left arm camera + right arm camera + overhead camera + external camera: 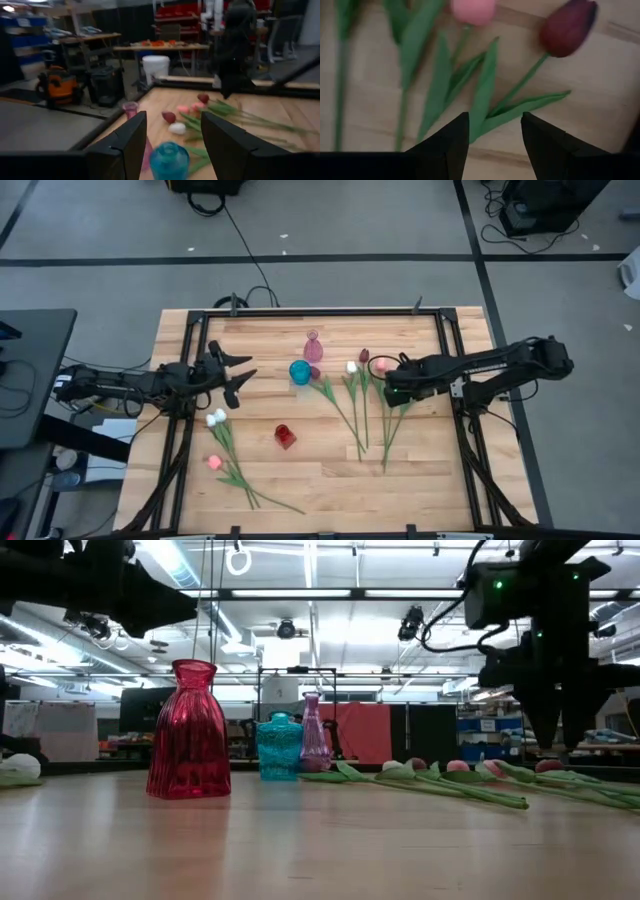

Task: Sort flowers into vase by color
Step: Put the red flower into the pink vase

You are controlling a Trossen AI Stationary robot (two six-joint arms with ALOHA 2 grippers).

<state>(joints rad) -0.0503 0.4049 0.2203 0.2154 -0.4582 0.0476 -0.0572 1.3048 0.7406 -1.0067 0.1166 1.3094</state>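
Looking down, high view: right gripper (392, 392) hovers over flowers (362, 395) fanned mid-table, right of teal vase (300, 372); left gripper (238, 374) waits left of vases, fingers spread.

Low view: red vase (190, 730) nearest; stems lie flat on table (300, 850).

Right wrist view: fingers apart, empty, above maroon tulip (567, 27) and pink tulip (472, 10).

Judgement: stems light, thin, springy; heads soft. Pinch mid-stem, clear of leaves.

The wooden bench (420, 480) carries three small vases near its middle: a pink vase (313, 346), a teal vase (300, 372) just beside it, and a red vase (285, 436) apart. Flowers (362, 402) lie flat on the right half, and another cluster of flowers (230, 458) lies on the left half.
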